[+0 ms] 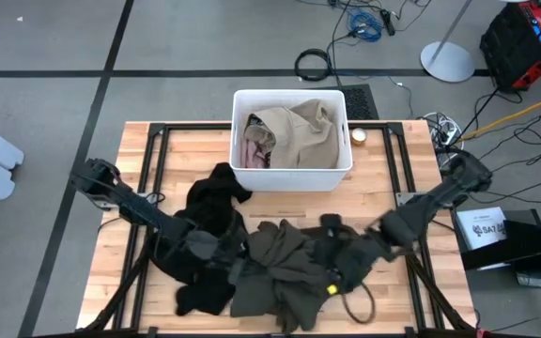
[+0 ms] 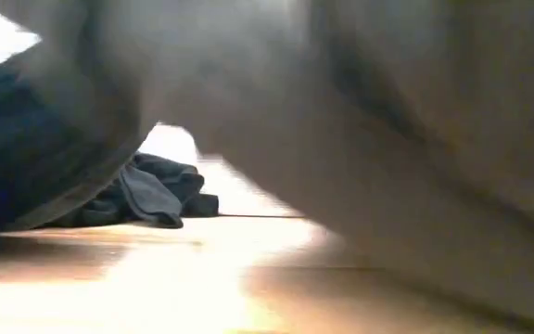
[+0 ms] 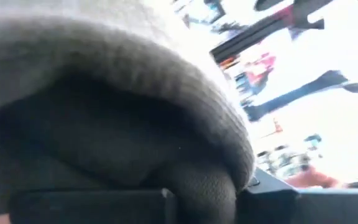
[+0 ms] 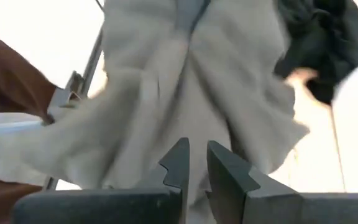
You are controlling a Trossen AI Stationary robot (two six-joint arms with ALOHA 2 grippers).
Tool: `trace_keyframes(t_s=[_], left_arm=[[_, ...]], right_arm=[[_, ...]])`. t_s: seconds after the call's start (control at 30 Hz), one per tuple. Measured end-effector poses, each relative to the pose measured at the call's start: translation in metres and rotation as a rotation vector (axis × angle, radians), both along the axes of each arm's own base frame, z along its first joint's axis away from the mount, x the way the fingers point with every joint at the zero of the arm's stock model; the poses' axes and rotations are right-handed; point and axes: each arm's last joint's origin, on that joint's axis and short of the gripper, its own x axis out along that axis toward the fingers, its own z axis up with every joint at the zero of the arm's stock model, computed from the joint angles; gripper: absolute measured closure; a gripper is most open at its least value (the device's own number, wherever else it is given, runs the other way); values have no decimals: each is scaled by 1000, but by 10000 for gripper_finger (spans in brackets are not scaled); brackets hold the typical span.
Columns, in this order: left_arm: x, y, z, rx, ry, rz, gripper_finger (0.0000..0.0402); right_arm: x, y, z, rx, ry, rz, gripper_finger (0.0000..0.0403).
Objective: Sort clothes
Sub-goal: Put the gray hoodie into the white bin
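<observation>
**Gripping the olive garment from the left**

Held up over the table's (image 1: 383, 178) front half, the dark olive-green garment (image 1: 275, 268) hangs beside black clothes (image 1: 209, 225); the white bin (image 1: 291, 174) holds khaki-tan (image 1: 303, 131) and pale pink (image 1: 255, 155) pieces; the right gripper (image 4: 194, 163) is empty, facing olive fabric, fingers narrow; the left gripper (image 1: 222, 252) is buried, gripping the olive fabric.

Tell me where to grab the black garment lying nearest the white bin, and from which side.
Grip the black garment at its bunched peak near the bin, coming straight down from above. It lies heaped on the table, so no flat edge offers itself; that raised fold looks free of the olive garment.
</observation>
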Motion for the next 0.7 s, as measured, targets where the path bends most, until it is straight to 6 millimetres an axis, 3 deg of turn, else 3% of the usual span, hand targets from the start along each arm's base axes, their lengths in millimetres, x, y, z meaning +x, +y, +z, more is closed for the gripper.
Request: trace_keyframes(t_s=[0.17,0.4,0.5,0.7], left_arm=[[-3,9,52,35,-238,40,351],[-18,27,125,163,-468,190,351],[-22,32,136,210,-429,253,351],[-21,34,137,245,-381,354,351]], right_arm=[[-29,19,7,-58,-48,-30,360],[-42,32,7,-117,-105,-25,360],[-41,32,8,-114,-109,-29,360],[-34,37,10,-73,-164,-29,360]])
